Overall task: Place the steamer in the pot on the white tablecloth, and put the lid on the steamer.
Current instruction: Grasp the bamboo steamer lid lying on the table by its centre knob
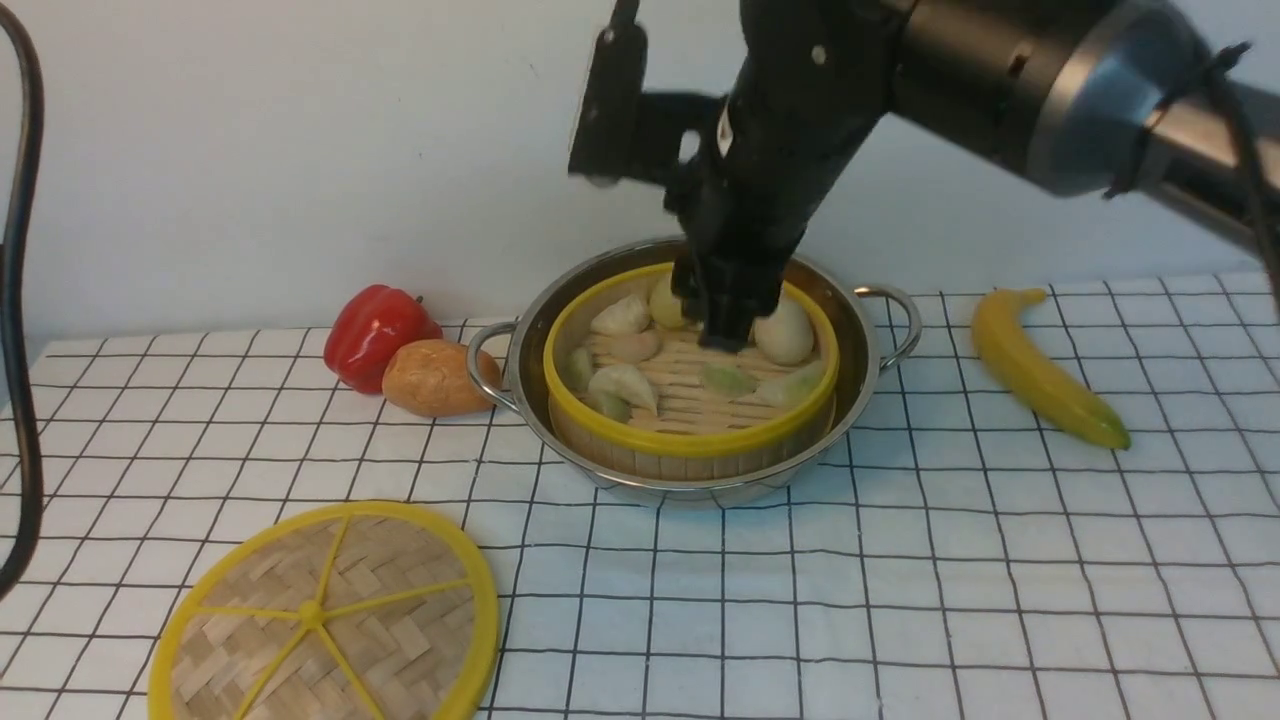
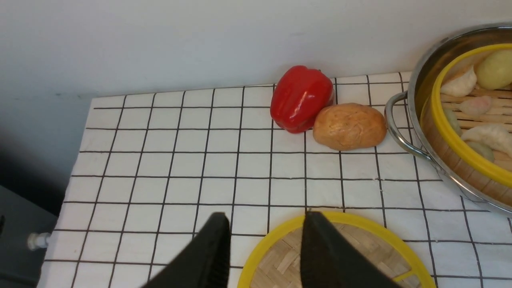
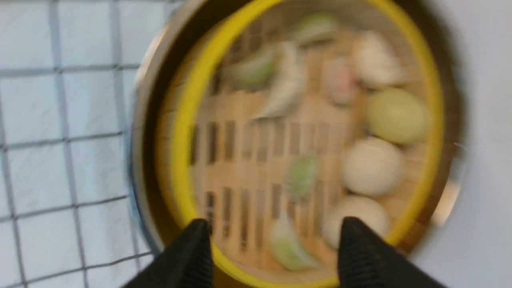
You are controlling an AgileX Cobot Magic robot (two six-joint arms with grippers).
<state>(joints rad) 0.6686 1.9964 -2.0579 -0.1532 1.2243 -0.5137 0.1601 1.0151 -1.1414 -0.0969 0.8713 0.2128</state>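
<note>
On the white tablecloth (image 1: 900, 600), the light, stiff-looking lid (image 1: 325, 615) is best pinched at its rim by the left gripper (image 2: 267, 217), seen parted and empty, as is the right gripper (image 3: 276, 224).

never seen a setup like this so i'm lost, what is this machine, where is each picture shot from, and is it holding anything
It is a robot with two arms, each ending in a two-fingered tool. The wide picture looks forward from between the arms; the other two come from cameras on the wrists. On the white tablecloth lie a red pepper, a brown bread roll, a banana and the flat lid. The steamer, holding dumplings, sits inside the pot. The right tool hangs over the steamer, fingers apart, holding nothing. The left tool is open near the lid's edge, also empty.
</note>
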